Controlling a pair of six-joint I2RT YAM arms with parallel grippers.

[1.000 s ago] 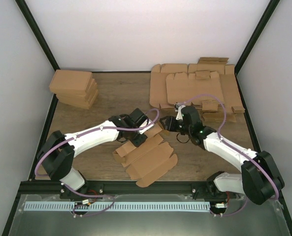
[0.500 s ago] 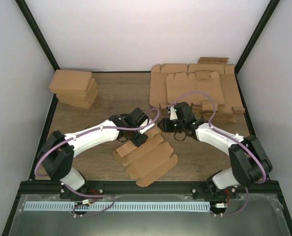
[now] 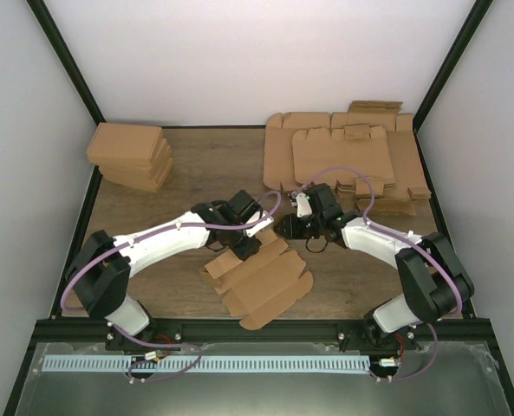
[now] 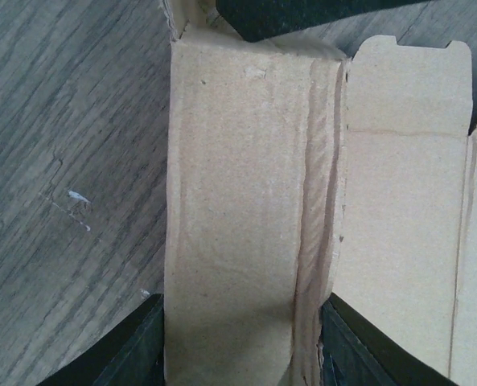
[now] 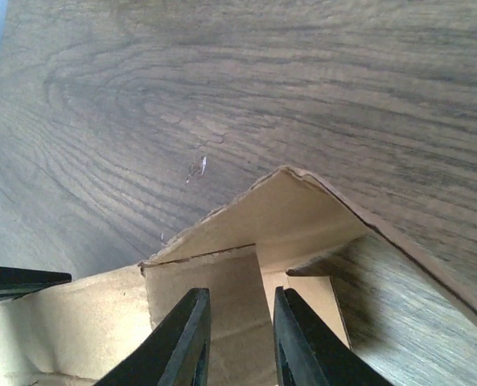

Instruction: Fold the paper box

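The paper box [image 3: 265, 282] lies open near the middle of the table's [image 3: 196, 173] near edge, and as I cannot tell whether my left gripper [image 3: 253, 237], astride a panel [image 4: 238, 201], or my right gripper [image 5: 240, 301], narrowed on a flap [image 5: 222, 277], truly grips, the flap may slip free.

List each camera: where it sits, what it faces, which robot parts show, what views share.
Top external: above and behind, looking down on the table; left arm and right arm show whole, left gripper and right gripper at the paper box.
Left wrist: on the left arm, looking along its fingers flanking a box panel.
Right wrist: on the right arm, looking along its fingers at a raised flap.
Shared: all show the paper box.
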